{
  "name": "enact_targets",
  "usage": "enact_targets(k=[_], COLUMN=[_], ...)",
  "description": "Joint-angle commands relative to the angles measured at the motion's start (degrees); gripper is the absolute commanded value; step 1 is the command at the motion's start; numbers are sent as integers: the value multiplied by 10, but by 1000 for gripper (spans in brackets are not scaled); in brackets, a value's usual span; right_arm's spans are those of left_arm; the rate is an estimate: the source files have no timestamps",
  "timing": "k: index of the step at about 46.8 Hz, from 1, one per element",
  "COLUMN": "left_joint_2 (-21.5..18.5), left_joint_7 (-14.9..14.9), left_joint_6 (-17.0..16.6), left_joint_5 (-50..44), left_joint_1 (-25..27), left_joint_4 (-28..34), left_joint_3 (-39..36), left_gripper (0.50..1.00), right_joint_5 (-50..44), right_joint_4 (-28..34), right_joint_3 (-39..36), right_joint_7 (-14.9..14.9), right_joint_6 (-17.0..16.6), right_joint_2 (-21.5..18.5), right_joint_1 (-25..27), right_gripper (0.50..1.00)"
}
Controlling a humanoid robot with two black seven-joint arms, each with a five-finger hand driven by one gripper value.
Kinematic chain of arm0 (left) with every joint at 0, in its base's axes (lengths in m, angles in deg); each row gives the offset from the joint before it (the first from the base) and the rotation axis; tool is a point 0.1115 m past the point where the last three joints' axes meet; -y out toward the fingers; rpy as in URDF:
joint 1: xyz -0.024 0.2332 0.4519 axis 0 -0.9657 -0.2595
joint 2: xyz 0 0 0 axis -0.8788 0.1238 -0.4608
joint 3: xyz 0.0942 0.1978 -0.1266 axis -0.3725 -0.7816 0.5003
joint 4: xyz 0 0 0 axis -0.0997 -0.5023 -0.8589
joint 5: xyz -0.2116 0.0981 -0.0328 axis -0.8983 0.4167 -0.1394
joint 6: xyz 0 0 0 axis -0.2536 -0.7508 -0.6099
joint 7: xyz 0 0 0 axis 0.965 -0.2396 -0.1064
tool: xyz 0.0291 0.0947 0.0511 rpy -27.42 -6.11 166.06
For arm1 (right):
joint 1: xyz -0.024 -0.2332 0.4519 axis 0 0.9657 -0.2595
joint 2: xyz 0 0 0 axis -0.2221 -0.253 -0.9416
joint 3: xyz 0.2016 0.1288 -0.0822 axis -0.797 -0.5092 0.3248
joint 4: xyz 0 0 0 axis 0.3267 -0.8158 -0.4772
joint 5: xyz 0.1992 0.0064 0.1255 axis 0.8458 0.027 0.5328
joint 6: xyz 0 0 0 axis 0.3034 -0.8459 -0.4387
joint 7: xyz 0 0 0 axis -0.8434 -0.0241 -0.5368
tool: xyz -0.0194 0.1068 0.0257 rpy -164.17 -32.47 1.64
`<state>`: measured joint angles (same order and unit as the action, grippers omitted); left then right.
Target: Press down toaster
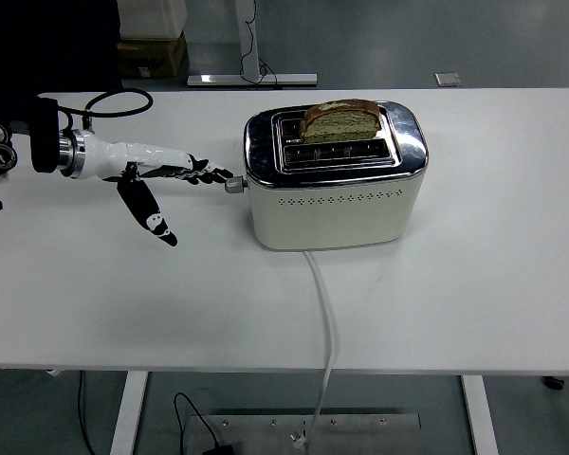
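Observation:
A cream and chrome toaster stands at mid table with a slice of bread sticking up out of its far slot. Its round lever knob juts from the left end, up at the top of its travel. My left hand reaches in from the left, flat and open, fingers stretched toward the knob. The fingertips sit right at the knob, just above and left of it; whether they touch is unclear. The thumb hangs down toward the table. My right arm is out of view.
The toaster's white cord runs from its front down over the table's near edge. A black cable loops behind my left forearm. A person in dark clothing stands at the top left.

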<state>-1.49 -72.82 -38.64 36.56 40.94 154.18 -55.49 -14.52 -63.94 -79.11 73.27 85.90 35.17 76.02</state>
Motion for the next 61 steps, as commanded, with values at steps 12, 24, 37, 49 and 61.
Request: enact_targets(k=[12,24,37,49,61], left_joint_2=[0,0,14,15,9], left_joint_7=[0,-1,-1,-1,-1], left_joint_6=[-1,-1,-3,-4,-3], left_joint_5=[0,-1,-1,-2,-3], left_joint_1=[-14,-20,-22,-19,-16], left_joint_4=[-6,-17,-35,-34,-30], left_joint_3=[-4,-4,-4,-4,-4], left_gripper=[1000,1000,1000,1000,1000], right_joint_5=[0,0,0,0,0], right_joint_4=[0,0,0,0,0], right_joint_3=[0,0,0,0,0], right_joint_7=[0,0,0,0,0], right_joint_6=[0,0,0,0,0], right_joint_2=[0,0,0,0,0], right_joint_1=[0,0,0,0,0], right_gripper=[998,998,998,998,1000])
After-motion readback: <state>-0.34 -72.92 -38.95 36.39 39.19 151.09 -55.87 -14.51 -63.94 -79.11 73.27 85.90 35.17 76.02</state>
